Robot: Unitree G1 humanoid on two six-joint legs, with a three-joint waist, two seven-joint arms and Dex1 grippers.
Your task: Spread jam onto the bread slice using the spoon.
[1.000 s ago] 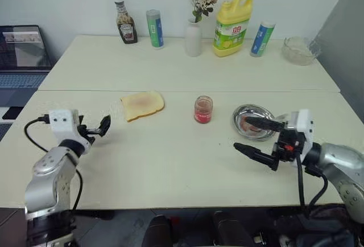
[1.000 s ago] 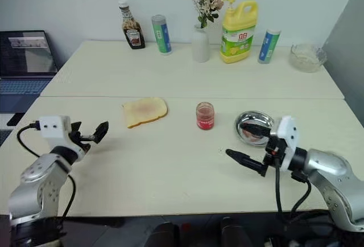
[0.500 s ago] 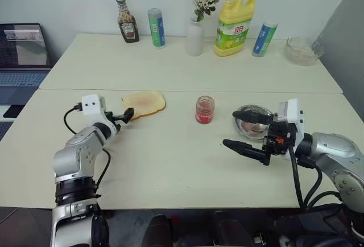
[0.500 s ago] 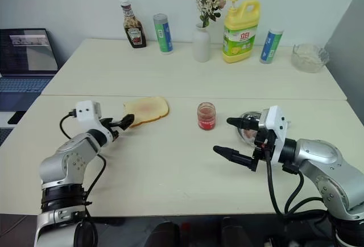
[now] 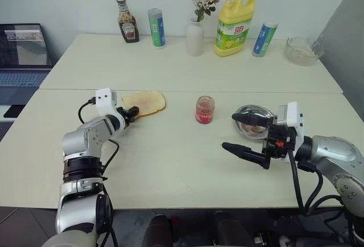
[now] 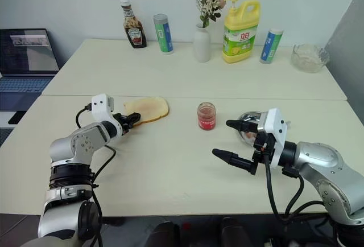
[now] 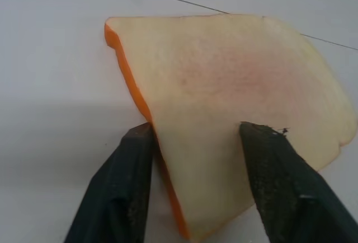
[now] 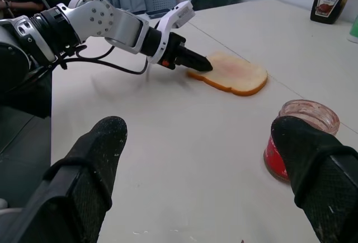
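Bread slice lies flat on the pale surface, on the robot's left, just in front of the seam that crosses the surface. Its near corner sits between the two black fingers of the left gripper: one finger touches the crust edge, the other rests on top of the slice, so the fingers are closed in around that corner, though a firm pinch cannot be told. To the right of the slice, well apart, stands the jam, a short clear glass jar with red inside, upright and uncovered. Farther right is a round steel dish; the spoon cannot be made out in it. The right gripper hovers above the surface in front of the dish, its fingers spread wide with nothing between them. Along the far edge stand a brown ketchup bottle, a green can, a white vase of dried flowers, a yellow detergent bottle, a blue-green can and a glass bowl. A laptop sits off to the left.
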